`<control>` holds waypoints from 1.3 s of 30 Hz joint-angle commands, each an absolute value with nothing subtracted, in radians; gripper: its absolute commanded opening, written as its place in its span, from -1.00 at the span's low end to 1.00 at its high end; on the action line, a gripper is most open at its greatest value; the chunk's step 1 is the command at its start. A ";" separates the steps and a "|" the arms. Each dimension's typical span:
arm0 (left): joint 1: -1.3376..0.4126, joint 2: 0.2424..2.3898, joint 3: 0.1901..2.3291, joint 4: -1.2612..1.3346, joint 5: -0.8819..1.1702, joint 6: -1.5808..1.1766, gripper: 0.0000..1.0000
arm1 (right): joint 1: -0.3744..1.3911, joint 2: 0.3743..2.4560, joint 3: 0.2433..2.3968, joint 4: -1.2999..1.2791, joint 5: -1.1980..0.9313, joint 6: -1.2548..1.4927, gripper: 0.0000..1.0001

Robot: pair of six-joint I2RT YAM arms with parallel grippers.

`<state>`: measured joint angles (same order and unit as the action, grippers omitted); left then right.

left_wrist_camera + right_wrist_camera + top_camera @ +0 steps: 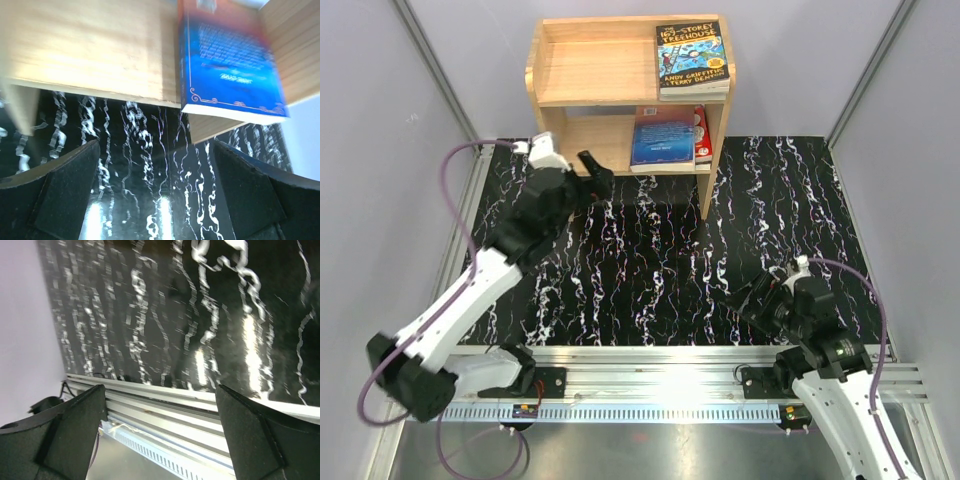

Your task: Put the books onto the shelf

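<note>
The shelf (552, 75) is seen from above at twelve o'clock on the black marbled mat (650, 270). A yellow-and-blue book (693, 58) is laid flat on the right of the top tier. A blue book (662, 140) lies on the lower tier, with a red book (702, 135) showing at its three o'clock edge. Only the left wrist view shows the blue book reaching slightly past the lower board's front edge. The left gripper (155, 145) is held wide and empty just before the shelf. The right gripper (160, 390), at five o'clock, is also spread wide and empty. Its own view shows it above the mat's near edge and the metal rail (165, 412).
</note>
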<state>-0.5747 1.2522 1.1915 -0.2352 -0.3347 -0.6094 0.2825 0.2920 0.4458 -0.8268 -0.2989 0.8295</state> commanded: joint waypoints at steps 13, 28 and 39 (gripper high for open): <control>-0.568 1.216 1.146 -0.169 -0.391 -0.517 -0.15 | 0.285 0.315 0.591 -0.785 -0.304 0.793 0.97; -0.549 1.617 1.477 -0.141 -0.397 -0.466 -0.53 | 0.287 0.305 0.561 -0.830 -0.285 0.744 0.98; -0.546 1.818 1.683 -0.153 -0.362 -0.459 -0.56 | 0.288 0.337 0.526 -0.790 -0.296 0.732 0.98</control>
